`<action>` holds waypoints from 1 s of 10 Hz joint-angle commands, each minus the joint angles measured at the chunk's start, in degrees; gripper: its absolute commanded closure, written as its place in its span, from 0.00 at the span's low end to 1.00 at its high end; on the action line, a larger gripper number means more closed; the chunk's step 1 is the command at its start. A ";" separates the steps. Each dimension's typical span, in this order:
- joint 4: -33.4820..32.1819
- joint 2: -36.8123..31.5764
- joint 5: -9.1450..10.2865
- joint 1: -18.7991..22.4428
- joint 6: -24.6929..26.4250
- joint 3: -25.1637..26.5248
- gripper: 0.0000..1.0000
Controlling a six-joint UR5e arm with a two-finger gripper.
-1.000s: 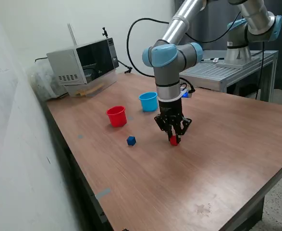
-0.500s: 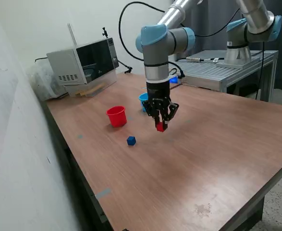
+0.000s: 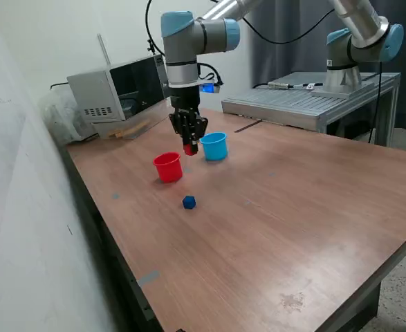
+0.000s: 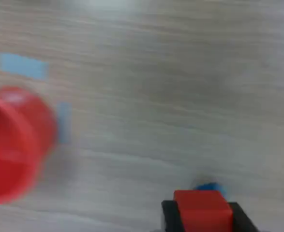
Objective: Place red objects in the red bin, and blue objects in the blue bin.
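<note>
Claw (image 3: 190,146) clenched on a red cube (image 3: 189,149), raised clear of the desk (image 3: 313,207). In the wrist view, red cube (image 4: 202,210) pinched between two dark fingers (image 4: 170,217), picture blurred.

In the exterior view, cube hanging between the red bin (image 3: 168,167) and the blue bin (image 3: 214,146), a little higher than both rims, not over either opening as far as can be told. Red bin at about 8 o'clock from the claw, blue bin at about 3 o'clock, both upright on the desk. Bins near each other but apart.

Blue cube (image 3: 189,202) lying on the desk at 6 o'clock from the claw, just past the red bin toward the near edge, touching nothing. In the wrist view, a small blue patch (image 4: 209,187) showing just behind the red cube, too blurred to name; red bin (image 4: 11,145) open-mouthed at the frame's edge.

Microwave (image 3: 120,86) at the desk's far corner, at 10 o'clock from the red bin, well apart from the bins.
</note>
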 commanded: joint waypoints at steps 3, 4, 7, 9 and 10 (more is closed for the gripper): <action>0.50 0.10 -0.02 -7.50 -0.19 -3.68 1.00; 0.50 0.19 0.15 -8.29 0.07 -4.21 1.00; -0.20 0.62 0.59 -10.84 1.03 -4.48 1.00; -3.44 1.67 0.59 -11.72 3.05 -3.78 1.00; -4.32 2.38 0.68 -11.81 3.49 -3.78 1.00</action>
